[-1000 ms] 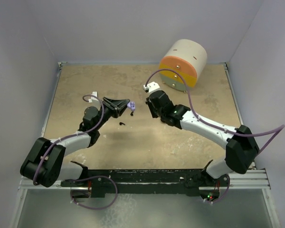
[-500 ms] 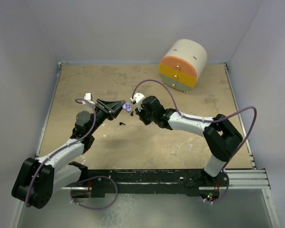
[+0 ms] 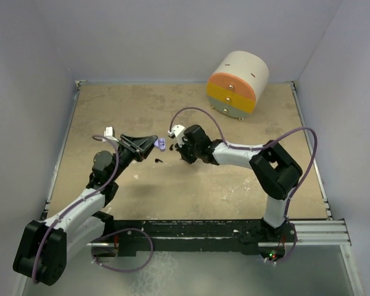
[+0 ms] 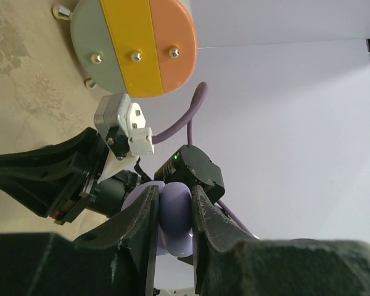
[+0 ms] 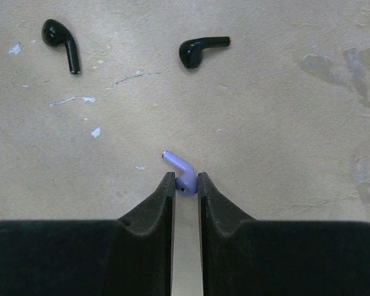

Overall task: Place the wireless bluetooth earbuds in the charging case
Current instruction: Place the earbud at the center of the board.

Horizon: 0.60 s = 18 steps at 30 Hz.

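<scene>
My left gripper (image 3: 153, 143) is shut on the lavender charging case (image 3: 163, 144) and holds it above the table; in the left wrist view the case (image 4: 176, 219) sits pinched between the fingers (image 4: 206, 216). My right gripper (image 3: 180, 150) is just right of the case, shut on a lavender earbud (image 5: 184, 174) by its bulb, stem pointing up-left. Two black earbuds (image 5: 60, 42) (image 5: 200, 49) lie on the table beyond it. Both black earbuds show in the top view. The second lavender earbud is out of view.
A round drum (image 3: 237, 83) with orange, yellow and grey-green bands lies at the back right; it also shows in the left wrist view (image 4: 135, 46). White walls close the table on three sides.
My right gripper has swung left, close to the lavender case. My left gripper has drawn back a little to the left with the case in it.
</scene>
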Tool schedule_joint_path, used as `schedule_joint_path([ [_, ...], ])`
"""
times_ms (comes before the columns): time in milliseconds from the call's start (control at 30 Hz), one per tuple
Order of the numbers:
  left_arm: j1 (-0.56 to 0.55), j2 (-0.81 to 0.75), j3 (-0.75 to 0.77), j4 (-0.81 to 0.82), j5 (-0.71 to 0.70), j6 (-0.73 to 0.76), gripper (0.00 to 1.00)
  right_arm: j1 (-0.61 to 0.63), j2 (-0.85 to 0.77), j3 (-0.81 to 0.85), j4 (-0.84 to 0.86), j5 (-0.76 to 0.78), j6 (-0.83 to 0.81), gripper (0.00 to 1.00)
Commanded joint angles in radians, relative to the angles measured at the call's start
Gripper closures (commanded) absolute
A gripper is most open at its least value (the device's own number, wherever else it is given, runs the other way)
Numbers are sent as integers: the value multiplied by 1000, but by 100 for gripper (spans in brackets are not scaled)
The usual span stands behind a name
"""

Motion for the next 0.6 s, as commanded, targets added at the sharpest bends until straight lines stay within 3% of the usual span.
schedule_joint_path([
  [0,10,-31,-7,38,20,-21,100,-24,-15,78,-62,-34,-64,96],
  [167,12,-38,-3,46,30,-27,100,-46,21,138,-155,-42,-109,79],
  [400,14,-43,-3,46,31,-31,100,-94,-2,158,-149,-33,-87,54],
  [567,15,-49,9,37,30,-31,100,-99,-51,167,-107,22,21,47],
])
